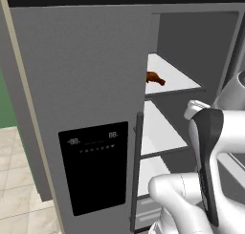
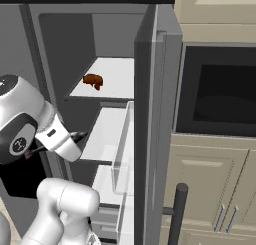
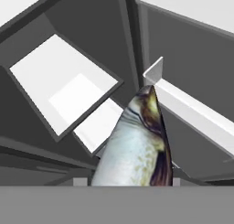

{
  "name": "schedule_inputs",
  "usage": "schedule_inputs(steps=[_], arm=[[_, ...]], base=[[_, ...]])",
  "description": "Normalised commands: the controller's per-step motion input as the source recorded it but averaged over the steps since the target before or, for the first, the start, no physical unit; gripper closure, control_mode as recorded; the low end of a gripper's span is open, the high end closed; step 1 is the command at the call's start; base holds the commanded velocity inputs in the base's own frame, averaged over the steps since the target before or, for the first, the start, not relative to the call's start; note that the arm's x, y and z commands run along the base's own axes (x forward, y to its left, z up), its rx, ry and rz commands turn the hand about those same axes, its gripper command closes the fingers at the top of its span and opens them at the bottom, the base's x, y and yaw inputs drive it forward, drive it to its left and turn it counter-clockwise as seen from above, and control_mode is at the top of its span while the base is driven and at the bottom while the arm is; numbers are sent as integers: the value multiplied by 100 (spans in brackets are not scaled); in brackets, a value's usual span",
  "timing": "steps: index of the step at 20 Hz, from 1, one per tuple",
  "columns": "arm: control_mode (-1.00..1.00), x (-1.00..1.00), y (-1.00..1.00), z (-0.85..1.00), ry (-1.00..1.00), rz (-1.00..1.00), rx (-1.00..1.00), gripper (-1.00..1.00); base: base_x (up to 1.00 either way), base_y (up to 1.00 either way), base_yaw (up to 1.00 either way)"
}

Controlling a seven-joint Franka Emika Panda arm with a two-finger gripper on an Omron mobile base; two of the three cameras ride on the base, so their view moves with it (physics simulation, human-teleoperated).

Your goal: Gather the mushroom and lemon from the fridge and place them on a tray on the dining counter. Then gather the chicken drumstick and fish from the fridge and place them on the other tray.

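Note:
A silvery fish (image 3: 137,147) with a dark, yellowish back stands up between my fingers in the hand view, and my gripper (image 3: 130,182) is shut on it. In the right base view the hand (image 2: 62,139) hangs in front of the fridge's middle shelf (image 2: 107,131), left of the open door. A brown chicken drumstick (image 1: 154,78) (image 2: 93,80) lies on the upper white shelf (image 1: 174,78), above and behind the hand. The mushroom, lemon, trays and dining counter are out of view.
The grey fridge door (image 2: 152,119) stands open edge-on just right of the hand, with a clear door bin (image 2: 122,154). The left door (image 1: 91,118) with a black panel is closed. A built-in oven (image 2: 217,91) and beige cabinets (image 2: 210,189) lie to the right.

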Motion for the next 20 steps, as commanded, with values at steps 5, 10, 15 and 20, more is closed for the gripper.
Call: schedule_inputs(steps=[5,10,15,20], arm=[[100,-4,0,0,-1,0,0,100],[100,0,0,0,0,0,0,100],[100,0,0,0,0,0,0,100],[100,0,0,0,0,0,0,100]], base=[[-25,14,0],[-45,75,-5],[-64,57,-22],[-84,14,-50]])
